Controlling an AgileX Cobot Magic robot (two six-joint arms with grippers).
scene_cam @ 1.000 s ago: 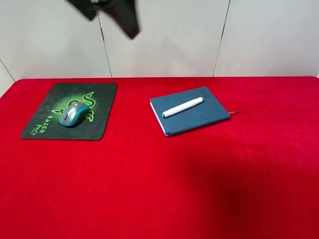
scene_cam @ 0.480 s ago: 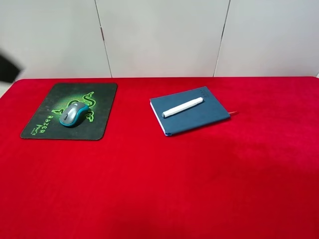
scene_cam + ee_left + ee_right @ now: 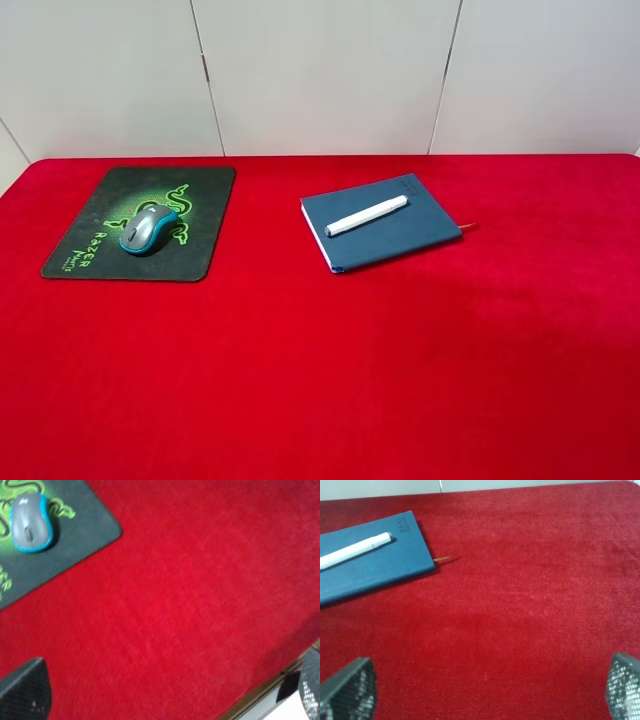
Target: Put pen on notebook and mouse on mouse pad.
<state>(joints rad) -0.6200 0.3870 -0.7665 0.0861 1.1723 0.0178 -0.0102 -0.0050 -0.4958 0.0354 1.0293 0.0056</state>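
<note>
My left arm has cleared the high view since a second ago, when its dark shape hung over the far left; nothing else has shifted. The mouse [image 3: 147, 230] sits on the mouse pad [image 3: 205, 195] at the far left of the desk [image 3: 320, 380], and the pen [image 3: 366, 216] lies diagonally across the notebook [image 3: 420, 235] near the middle. Both placements look done to me, so the step in hand is retreating: I'd keep both arms high and back, with no sweep over either item. The left fingers [image 3: 25, 692] are spread wide and empty, with the mouse well apart from them on the pad. The right fingers [image 3: 347, 687] are also spread with nothing between them, well apart from the pen on the notebook.
</note>
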